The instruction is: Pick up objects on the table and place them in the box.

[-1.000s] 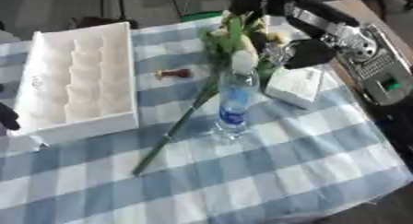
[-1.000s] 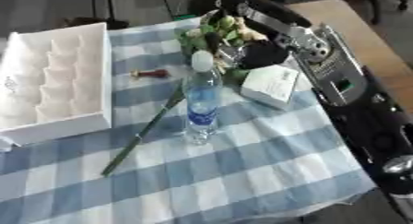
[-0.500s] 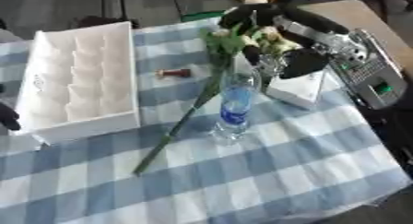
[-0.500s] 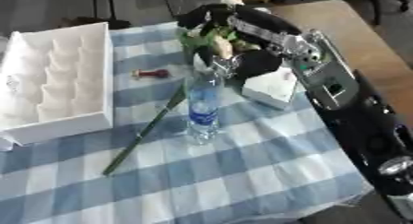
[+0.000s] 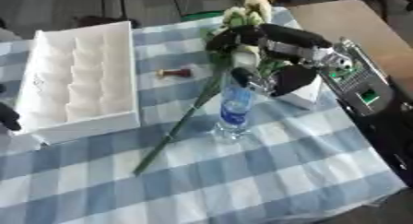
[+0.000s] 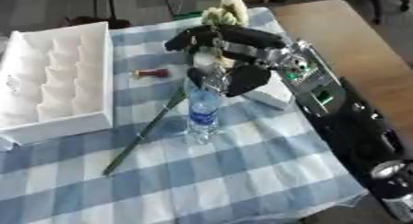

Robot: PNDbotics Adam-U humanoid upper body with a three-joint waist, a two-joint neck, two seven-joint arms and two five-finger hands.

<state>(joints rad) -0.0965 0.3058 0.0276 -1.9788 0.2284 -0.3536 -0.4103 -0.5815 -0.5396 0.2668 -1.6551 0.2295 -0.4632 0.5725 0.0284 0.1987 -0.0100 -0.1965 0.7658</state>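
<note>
A clear water bottle (image 5: 234, 112) with a blue label and white cap stands upright on the checked cloth. My right hand (image 5: 270, 36) reaches in from the right and hovers over the bottle's top. Its fingers are on the far side of the cap and its thumb (image 5: 242, 75) is beside the neck, spread and not closed on it. A long-stemmed flower (image 5: 181, 126) lies diagonally behind the bottle, its white blooms (image 5: 248, 8) at the far edge. A small red-brown thing (image 5: 175, 73) lies near the white compartment box (image 5: 80, 121) at the left. Only a dark bit of my left hand (image 5: 8, 117) shows at the left edge.
A small white carton (image 5: 305, 98) lies right of the bottle, partly under my right forearm (image 5: 355, 80). A bare wooden tabletop (image 5: 347, 15) shows at the far right. The near edge of the blue-and-white cloth (image 5: 242, 181) holds nothing.
My right hand has moved left, from above the small white carton to over the bottle's top. The bottle, the flower and the box have stayed put.
</note>
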